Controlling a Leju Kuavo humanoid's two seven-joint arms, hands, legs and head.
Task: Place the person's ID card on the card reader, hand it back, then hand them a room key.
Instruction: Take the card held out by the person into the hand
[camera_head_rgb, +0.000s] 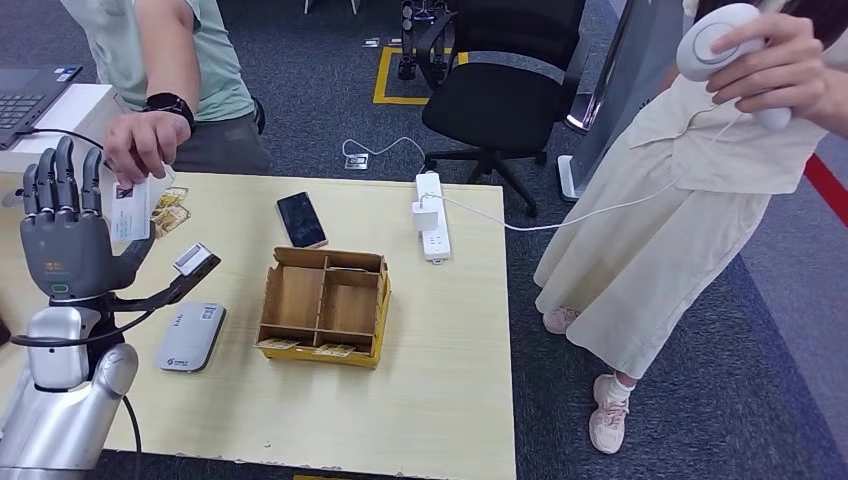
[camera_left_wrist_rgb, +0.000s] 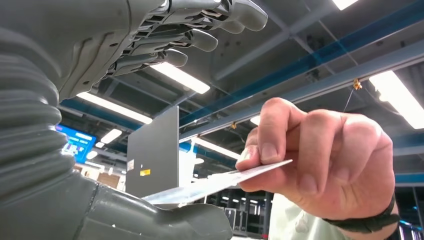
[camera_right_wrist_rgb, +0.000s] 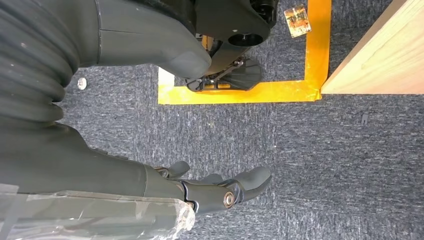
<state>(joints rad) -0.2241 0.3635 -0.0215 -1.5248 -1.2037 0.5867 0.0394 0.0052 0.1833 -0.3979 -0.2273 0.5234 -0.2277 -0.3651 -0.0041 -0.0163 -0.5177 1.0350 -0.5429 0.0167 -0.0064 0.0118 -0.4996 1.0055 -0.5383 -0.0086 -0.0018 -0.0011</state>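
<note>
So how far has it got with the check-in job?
It looks early, though one frame cannot rule out the return. A person's hand holds the ID card at the raised, open left hand. Nothing lies on the card reader. The right hand hangs by the floor. Reading, returning and the room key seem left.

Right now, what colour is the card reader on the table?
Light grey, almost silver; the card reader shows best in the head view.

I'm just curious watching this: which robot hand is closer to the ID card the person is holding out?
The left. The left robot hand is raised with fingers apart right beside the ID card in the person's hand. The right robot hand hangs down over the carpet, beside the table.
</note>
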